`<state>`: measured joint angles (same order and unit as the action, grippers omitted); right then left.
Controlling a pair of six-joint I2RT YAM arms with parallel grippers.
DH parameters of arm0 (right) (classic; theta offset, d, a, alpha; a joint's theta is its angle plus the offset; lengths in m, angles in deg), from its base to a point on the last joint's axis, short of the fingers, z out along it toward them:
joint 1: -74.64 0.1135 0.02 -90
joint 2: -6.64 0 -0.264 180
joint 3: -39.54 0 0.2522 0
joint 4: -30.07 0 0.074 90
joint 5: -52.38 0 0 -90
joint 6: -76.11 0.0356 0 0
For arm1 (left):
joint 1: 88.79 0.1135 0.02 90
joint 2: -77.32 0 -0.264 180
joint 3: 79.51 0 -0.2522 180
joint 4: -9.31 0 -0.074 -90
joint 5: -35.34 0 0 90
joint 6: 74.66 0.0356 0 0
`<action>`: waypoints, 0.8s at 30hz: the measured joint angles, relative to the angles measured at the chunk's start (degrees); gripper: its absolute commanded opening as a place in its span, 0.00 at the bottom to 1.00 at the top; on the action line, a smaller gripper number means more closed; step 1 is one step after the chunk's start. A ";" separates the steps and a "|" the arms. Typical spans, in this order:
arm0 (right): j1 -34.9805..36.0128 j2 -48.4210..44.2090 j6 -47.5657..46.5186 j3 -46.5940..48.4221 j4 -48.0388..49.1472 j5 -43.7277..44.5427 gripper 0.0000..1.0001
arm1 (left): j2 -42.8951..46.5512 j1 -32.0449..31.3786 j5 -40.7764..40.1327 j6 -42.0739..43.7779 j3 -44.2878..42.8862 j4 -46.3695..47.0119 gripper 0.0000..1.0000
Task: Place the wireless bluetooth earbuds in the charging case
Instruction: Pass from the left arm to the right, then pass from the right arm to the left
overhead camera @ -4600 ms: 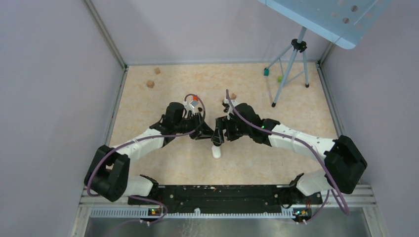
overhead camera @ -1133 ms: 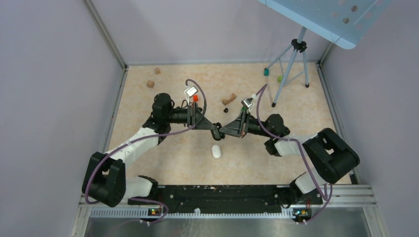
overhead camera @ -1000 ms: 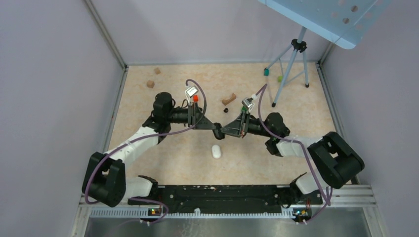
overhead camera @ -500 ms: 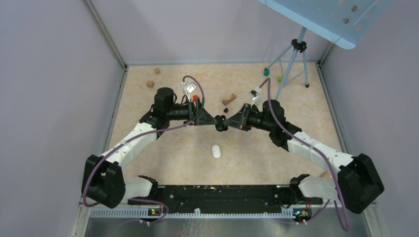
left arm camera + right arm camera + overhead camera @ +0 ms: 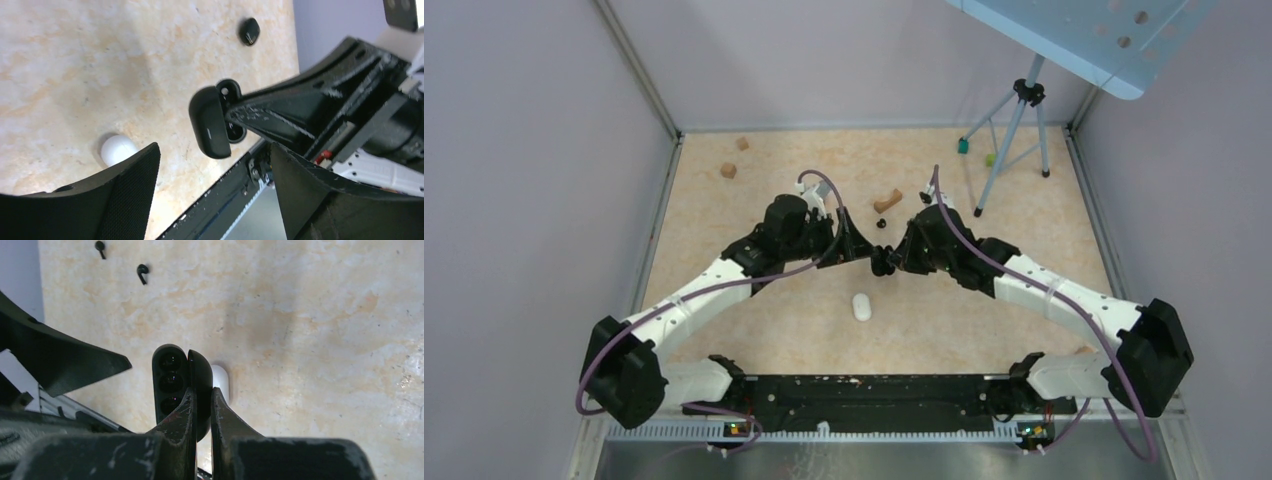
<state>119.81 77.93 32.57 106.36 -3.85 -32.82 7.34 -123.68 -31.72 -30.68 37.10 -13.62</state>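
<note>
The black charging case (image 5: 172,382) hangs open above the table, its wells facing left in the right wrist view. My right gripper (image 5: 202,392) is shut on its lid (image 5: 201,371). The case (image 5: 882,262) is at the table's middle in the top view, and its closed back (image 5: 212,122) shows in the left wrist view. My left gripper (image 5: 212,165) stands wide open beside the case, touching nothing; in the top view it (image 5: 852,240) is just up-left of the case. One black earbud (image 5: 249,31) lies on the table behind the case (image 5: 881,223). I cannot tell what the wells hold.
A white oval object (image 5: 861,306) lies on the table below the case. A brown block (image 5: 887,200) sits near the earbud, and two more (image 5: 729,170) lie at the back left. A tripod (image 5: 1014,140) stands at the back right. Two small black hooked pieces (image 5: 142,273) lie on the table.
My left gripper has opened, let go of the case and risen a little. The right gripper has taken the case and has swung a little toward the back right.
</note>
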 measured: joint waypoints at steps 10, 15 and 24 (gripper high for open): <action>1.20 0.50 0.02 0.00 -2.03 2.25 0.00 | -4.79 -0.04 -3.30 -2.73 0.00 0.96 0.77; 1.33 0.50 0.02 0.00 -2.23 2.43 0.00 | -6.54 -0.11 -1.97 -3.45 0.00 2.64 0.75; 1.33 0.50 0.02 0.00 -2.21 2.49 0.00 | -8.50 -0.85 0.44 -4.20 0.02 4.52 0.63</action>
<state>121.14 78.43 32.59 106.36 -6.06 -30.33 -1.16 -124.53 -31.28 -34.88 37.12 -9.09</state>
